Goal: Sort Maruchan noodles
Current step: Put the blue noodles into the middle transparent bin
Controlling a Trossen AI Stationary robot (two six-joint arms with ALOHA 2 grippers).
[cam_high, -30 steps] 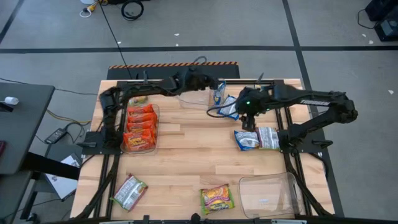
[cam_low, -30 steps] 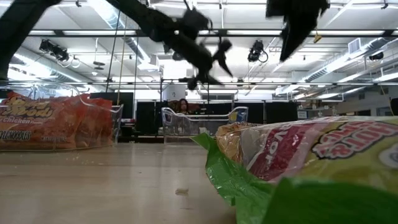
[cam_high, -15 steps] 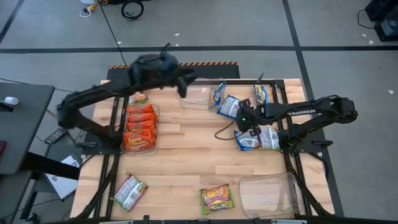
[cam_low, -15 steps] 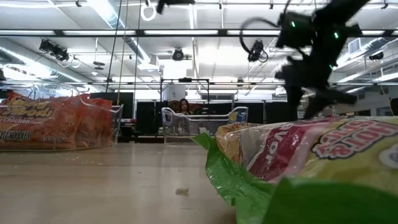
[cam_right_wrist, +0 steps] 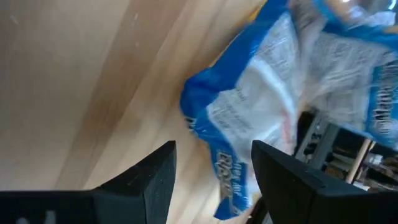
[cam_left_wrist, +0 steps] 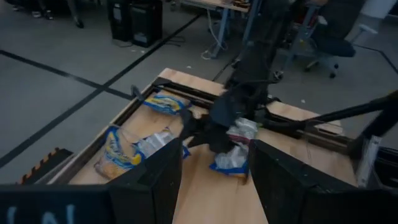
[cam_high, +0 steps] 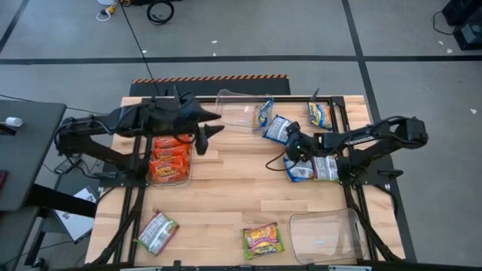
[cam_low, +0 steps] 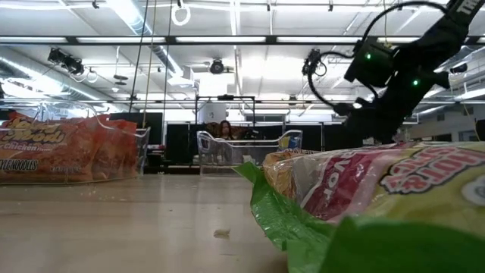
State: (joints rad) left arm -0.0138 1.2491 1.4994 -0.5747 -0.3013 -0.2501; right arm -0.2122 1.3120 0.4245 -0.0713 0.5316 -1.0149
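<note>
- We see the light wooden slatted table [cam_high: 226, 192] carrying the crinkly plastic ramen packets in groups: an orange-red stack in the clear plastic tray on the left [cam_high: 170, 153], blue-and-yellow ones at the far right, and two loose packets along the near edge, silver-white with red [cam_high: 157, 232] and yellow-green with pink [cam_high: 262, 241].
- An empty clear plastic tray stands at the near right corner [cam_high: 325, 235] and a clear plastic tray at the far edge [cam_high: 237, 118] holds a blue-and-yellow packet.
- The left arm reaches over the orange-red stack, its left gripper [cam_high: 205, 129] beyond the tray's far right corner, fingers parted and holding nothing, well apart from any blue packet.
- The right arm stretches leftward, low across the right side, so the right gripper [cam_high: 290, 152] sits just beside the blue-and-silver crinkly packet on the right of the table [cam_high: 300, 170].
- In the right wrist view that packet [cam_right_wrist: 249, 124] lies straight ahead of the spread, empty fingers [cam_right_wrist: 149, 180], its blue end pointing between them.
- In the high view its long axis runs roughly left to right, and a second packet [cam_high: 325, 167] touches it on the right.
- We judge the right arm far the nearer; the coming move turns on dropping the fingers across the packet's near-left corner.
</note>
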